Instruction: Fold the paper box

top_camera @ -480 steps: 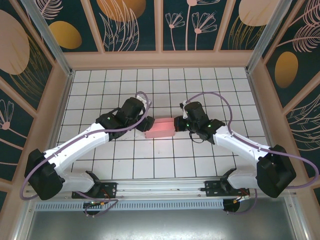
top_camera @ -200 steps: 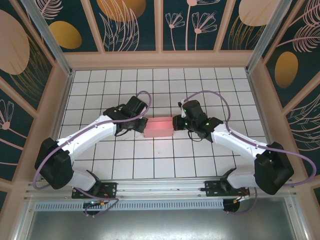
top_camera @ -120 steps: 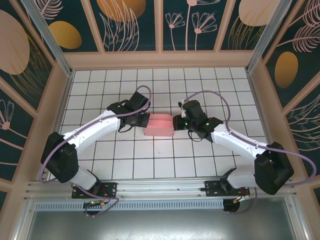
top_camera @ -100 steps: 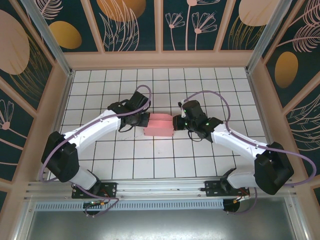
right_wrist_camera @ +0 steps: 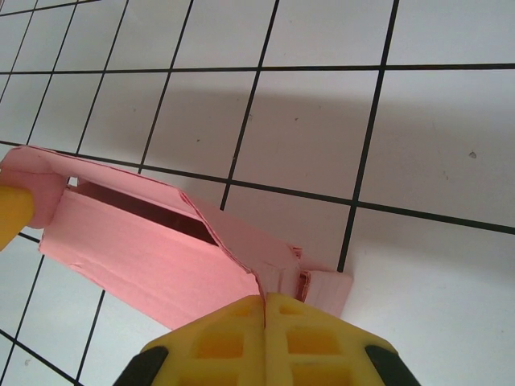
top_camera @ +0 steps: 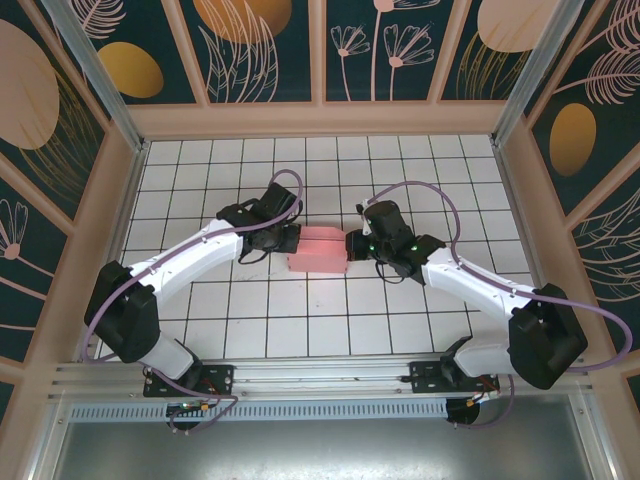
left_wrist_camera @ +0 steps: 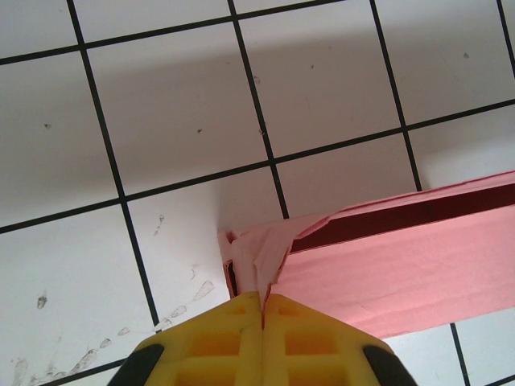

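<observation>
The paper box (top_camera: 318,250) is a salmon-pink, partly folded long shape lying on the white tiled table (top_camera: 300,330) between the two arms. My left gripper (top_camera: 291,240) is at its left end and my right gripper (top_camera: 349,243) at its right end. In the left wrist view the yellow fingers (left_wrist_camera: 217,342) of my left gripper (left_wrist_camera: 262,299) are shut with a crumpled end flap of the box (left_wrist_camera: 386,273) pinched in their seam. In the right wrist view my right gripper (right_wrist_camera: 264,299) is shut on the folded end flaps of the box (right_wrist_camera: 137,241), whose long slot gapes dark.
Wooden walls (top_camera: 130,190) enclose the tiled table on three sides. A metal rail (top_camera: 320,385) with both arm bases runs along the near edge. A yellow fingertip (right_wrist_camera: 12,213) of the left gripper shows at the box's far end in the right wrist view.
My left arm has lowered its gripper and closed it at the box's left end. The right arm has stayed nearly still.
</observation>
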Controlling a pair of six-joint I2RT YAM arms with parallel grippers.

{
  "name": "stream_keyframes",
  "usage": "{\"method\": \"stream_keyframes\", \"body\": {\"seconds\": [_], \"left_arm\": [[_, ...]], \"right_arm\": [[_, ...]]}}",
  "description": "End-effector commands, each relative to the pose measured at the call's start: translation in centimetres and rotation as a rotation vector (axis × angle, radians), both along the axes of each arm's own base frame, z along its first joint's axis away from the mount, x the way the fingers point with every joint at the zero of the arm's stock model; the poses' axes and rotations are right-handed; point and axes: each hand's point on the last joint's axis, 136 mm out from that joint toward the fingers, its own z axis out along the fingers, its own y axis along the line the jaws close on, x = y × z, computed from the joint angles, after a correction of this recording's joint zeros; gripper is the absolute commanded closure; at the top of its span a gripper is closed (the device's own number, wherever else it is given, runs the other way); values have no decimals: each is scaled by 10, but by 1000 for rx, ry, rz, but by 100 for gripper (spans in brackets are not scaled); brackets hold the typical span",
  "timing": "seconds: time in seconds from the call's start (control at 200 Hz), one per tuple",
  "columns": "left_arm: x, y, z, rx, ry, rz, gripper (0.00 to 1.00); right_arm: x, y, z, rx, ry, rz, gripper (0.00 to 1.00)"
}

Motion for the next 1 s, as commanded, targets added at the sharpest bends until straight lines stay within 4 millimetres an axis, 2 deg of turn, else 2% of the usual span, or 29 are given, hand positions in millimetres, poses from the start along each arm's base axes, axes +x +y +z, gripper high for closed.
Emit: {"method": "stream_keyframes", "body": {"seconds": [0.0,0.546,0.836,0.991], "left_arm": [[-15,-1,-18,1,57,-40,100],[-16,-1,-30,3,52,-52,100],[-15,-1,-30,5,52,-55,100],[-16,-1,-33,4,57,-54,100]], "right_arm": [[-2,10,3,14,26,11,100],[0,16,7,104,114,-77,100],[-7,4,-15,33,96,-69,100],[-13,-2,-33,-34,90,-59,99]]}}
